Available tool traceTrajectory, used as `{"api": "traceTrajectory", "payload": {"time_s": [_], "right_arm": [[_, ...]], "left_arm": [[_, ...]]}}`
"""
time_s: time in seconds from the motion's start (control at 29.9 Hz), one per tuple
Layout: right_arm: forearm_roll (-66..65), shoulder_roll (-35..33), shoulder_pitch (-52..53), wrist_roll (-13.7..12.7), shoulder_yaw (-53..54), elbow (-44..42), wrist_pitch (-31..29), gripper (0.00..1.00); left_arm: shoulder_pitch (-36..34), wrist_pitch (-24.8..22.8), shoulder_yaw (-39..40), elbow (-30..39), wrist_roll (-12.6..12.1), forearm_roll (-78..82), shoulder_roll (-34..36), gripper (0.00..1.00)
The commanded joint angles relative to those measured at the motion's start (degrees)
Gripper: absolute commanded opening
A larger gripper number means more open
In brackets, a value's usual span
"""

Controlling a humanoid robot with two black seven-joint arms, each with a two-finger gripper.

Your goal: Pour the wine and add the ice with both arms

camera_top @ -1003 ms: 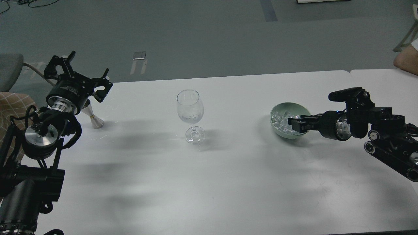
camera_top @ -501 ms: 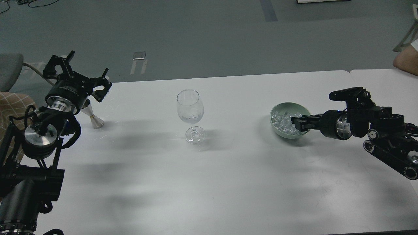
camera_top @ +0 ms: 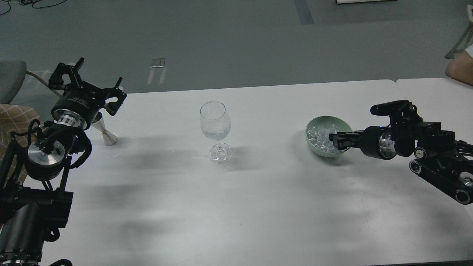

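A clear wine glass [camera_top: 215, 121] stands upright at the table's middle. I cannot tell whether it holds liquid. A pale green bowl [camera_top: 314, 123] to its right holds several clear ice cubes [camera_top: 320, 136]. My right gripper [camera_top: 333, 140] reaches in from the right over the bowl's near right rim, its tips down among the ice. Its fingers are dark and merge together, and I cannot tell whether they hold a cube. My left gripper [camera_top: 93, 84] is open and empty, raised at the table's far left corner, just above a silver jigger [camera_top: 106, 133].
The white table [camera_top: 236, 199] joins a second white table [camera_top: 428, 90] at the right. A person's arm [camera_top: 458, 68] shows at the far right edge. A grey chair [camera_top: 11, 79] and checked cloth [camera_top: 14, 118] lie at the left.
My right gripper has closed further but barely moved inside the bowl. The left arm has barely moved.
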State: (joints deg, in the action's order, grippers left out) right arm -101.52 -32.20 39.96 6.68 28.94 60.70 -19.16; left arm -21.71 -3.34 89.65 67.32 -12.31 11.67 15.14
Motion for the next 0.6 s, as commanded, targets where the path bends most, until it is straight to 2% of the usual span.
{"api": "traceTrajectory", "payload": {"time_s": [0.0,0.57], "right_arm": [[0.09,0.47,1.00,0.00,0.07,-1.11,0.09,0.29],[0.18,4.08,1.79,-0.17,0.15,-4.81,0.53,0.37]], "left_arm": [[0.00,0.00,0.00,-0.09,0.01,-0.07,0.06,0.98],[-0.09,-0.09,1.23,-0.09,-0.08,-0.07,0.33,0.98]]}}
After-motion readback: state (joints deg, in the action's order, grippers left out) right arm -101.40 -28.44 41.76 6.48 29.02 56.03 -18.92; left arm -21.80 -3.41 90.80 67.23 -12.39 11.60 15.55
